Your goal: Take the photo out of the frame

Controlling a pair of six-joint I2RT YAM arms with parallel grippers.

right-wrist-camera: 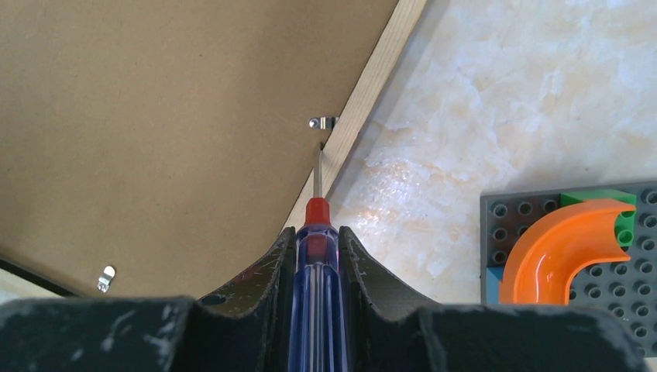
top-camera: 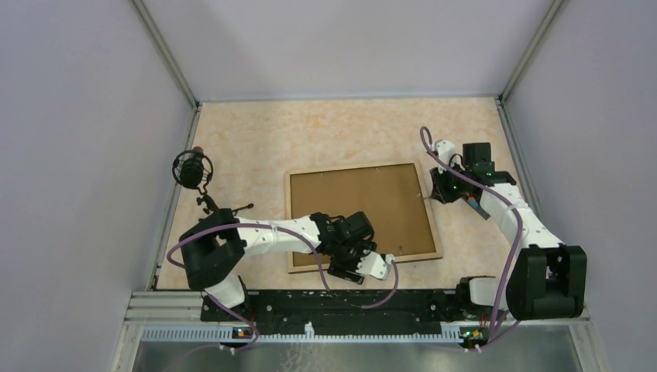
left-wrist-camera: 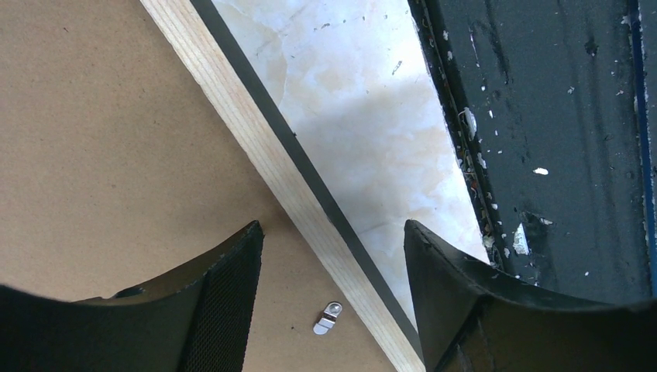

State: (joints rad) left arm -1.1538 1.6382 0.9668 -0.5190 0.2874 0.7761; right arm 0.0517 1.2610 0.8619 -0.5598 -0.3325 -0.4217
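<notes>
Frame point(top-camera: 349, 168) holds board point(top-camera: 364, 201), seemingly clipped; right pincer point(right-wrist-camera: 316, 232) grips screwdriver point(right-wrist-camera: 314, 310).

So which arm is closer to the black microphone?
Left. The left arm stands close to the microphone at the left edge; the right arm is far off, across the frame.

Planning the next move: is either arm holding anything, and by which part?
The right gripper holds a screwdriver by its blue handle, blade toward the frame's edge. The left gripper is open and holds nothing.
</notes>
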